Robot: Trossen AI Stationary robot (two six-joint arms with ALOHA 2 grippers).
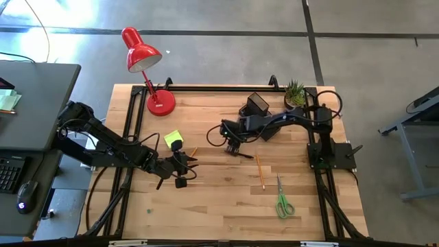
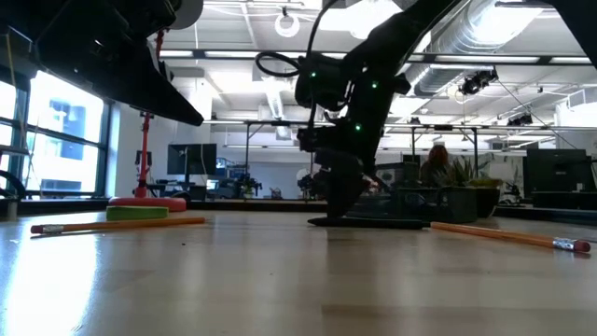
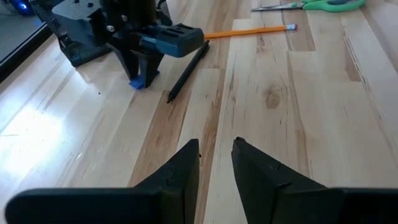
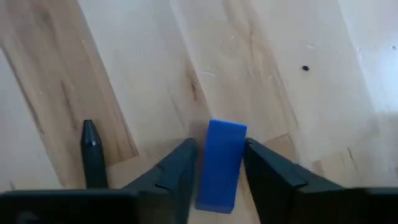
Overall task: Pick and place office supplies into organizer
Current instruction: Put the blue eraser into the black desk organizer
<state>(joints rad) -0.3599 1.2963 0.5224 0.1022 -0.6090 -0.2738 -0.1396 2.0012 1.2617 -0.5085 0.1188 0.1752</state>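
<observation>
A small blue block [image 4: 221, 165] stands on the wooden table near its middle, and my right gripper [image 1: 232, 145] comes down on it with a finger on each side. A dark pen [image 3: 186, 71] lies just beside it, its tip [image 4: 92, 146] showing in the right wrist view. My left gripper [image 3: 216, 158] hovers open and empty over bare wood at the left [image 1: 180, 168]. A yellow-green sticky-note block [image 1: 173, 138], an orange pencil [image 1: 260, 171] and green-handled scissors [image 1: 283, 204] lie flat on the table. The black mesh organizer [image 1: 257, 104] stands near the back edge, just right of centre. My right gripper is closing on the blue block between its two fingers, one fingertip [image 4: 183, 163] on each long side [image 4: 205, 168]. The fingers come from above, pointing steeply down. The block's lower end [image 3: 138, 82] is down at the table top.
A red desk lamp [image 1: 147, 68] stands at the far left corner and a small potted plant [image 1: 295, 92] at the far right. A short orange pencil [image 1: 194, 151] lies near the sticky notes. Bare wood stretches along the near edge.
</observation>
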